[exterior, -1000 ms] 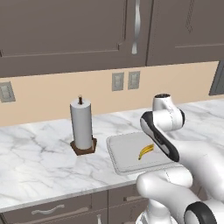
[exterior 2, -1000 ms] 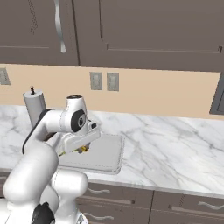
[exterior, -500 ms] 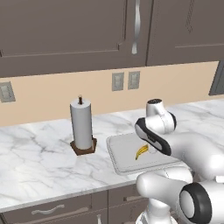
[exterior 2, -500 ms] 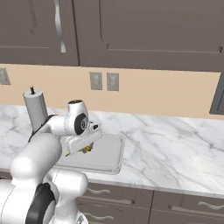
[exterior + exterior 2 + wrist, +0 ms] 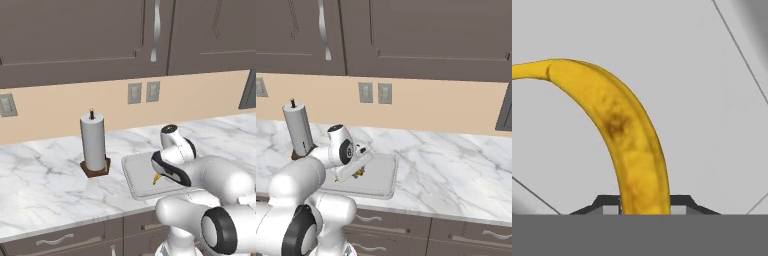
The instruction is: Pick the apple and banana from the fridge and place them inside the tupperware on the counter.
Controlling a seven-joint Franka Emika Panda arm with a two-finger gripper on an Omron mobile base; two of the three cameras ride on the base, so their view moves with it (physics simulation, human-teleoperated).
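The gripper (image 5: pixel 644 202) pinches the banana (image 5: pixel 619 130). The fruit hangs low inside the tupperware (image 5: pixel 137 172) on the counter (image 5: pixel 45 195).

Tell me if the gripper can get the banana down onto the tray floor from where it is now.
Probably yes. The gripper is shut on the banana right over the tray, and the hand view shows bare grey tray floor behind the fruit. Whether the banana already touches it is unclear.
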